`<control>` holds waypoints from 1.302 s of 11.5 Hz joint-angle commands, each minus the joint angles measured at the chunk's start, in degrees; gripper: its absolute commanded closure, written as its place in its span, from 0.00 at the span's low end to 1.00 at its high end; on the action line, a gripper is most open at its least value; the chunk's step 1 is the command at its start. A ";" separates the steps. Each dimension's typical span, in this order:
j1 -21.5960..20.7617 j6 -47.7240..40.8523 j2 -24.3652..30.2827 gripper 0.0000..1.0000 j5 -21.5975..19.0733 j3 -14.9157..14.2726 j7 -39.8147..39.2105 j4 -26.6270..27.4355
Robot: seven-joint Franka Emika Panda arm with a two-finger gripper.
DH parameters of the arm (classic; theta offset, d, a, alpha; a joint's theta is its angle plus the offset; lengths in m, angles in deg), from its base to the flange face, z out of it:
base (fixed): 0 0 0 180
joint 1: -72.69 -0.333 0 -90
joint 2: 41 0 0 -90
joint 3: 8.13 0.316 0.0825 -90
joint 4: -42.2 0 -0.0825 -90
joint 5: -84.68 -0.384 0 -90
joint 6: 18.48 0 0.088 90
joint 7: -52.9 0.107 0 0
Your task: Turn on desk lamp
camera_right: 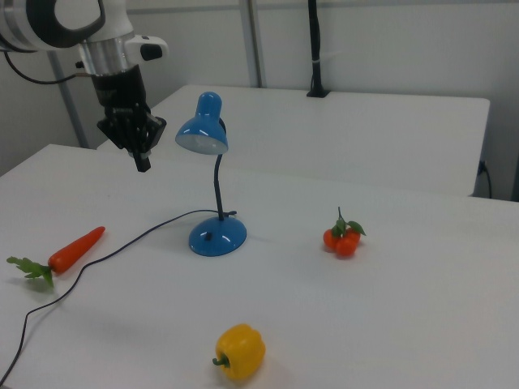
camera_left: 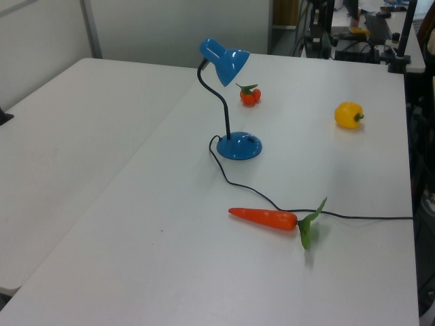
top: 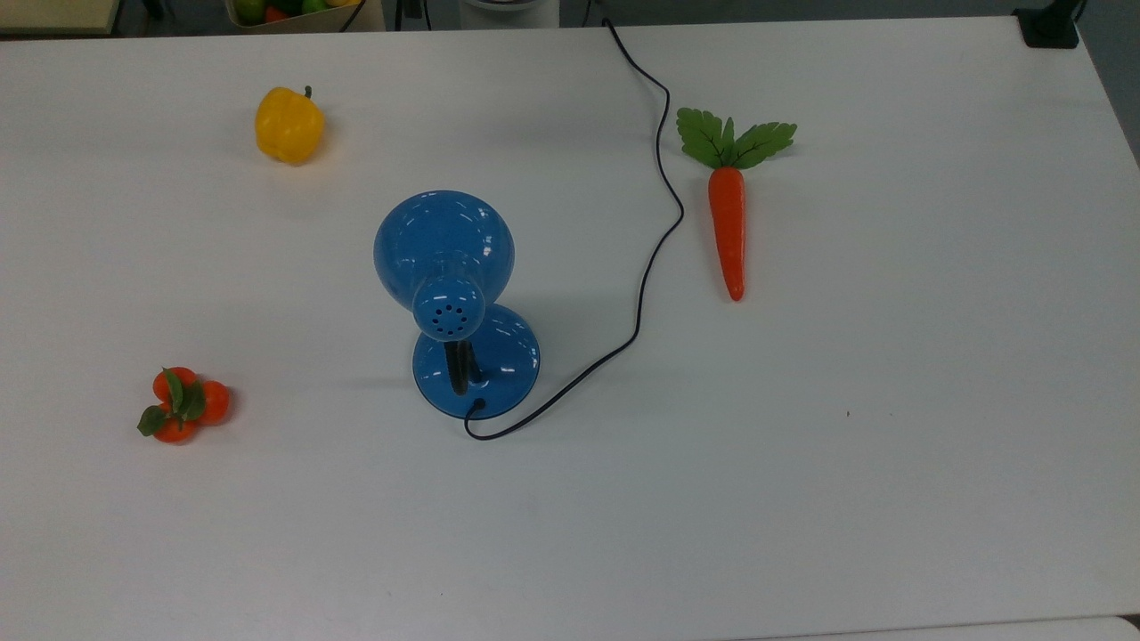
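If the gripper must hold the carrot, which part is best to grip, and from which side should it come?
Grip the carrot across its thick orange part just below the green leaves, coming from straight above. It lies flat on the table with open space along both long sides, so the fingers can likely straddle its width; the tip looks too thin.

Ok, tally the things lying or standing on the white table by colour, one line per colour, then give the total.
Blue: 1, the desk lamp
Yellow: 1, the bell pepper
Orange: 1, the carrot
Red: 1, the cluster of small tomatoes
Total: 4
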 commanded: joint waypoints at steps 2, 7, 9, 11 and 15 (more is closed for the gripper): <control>-0.40 5.86 0.97 1.00 0.32 -0.64 -1.10 7.86; -0.57 18.69 1.06 1.00 0.49 -0.64 -0.48 19.92; -0.49 26.67 0.19 1.00 0.41 -0.64 -0.40 24.04; -0.40 32.75 -1.13 1.00 0.41 -0.64 -0.39 26.60; -0.57 43.99 -7.71 1.00 0.32 -0.64 -0.04 26.70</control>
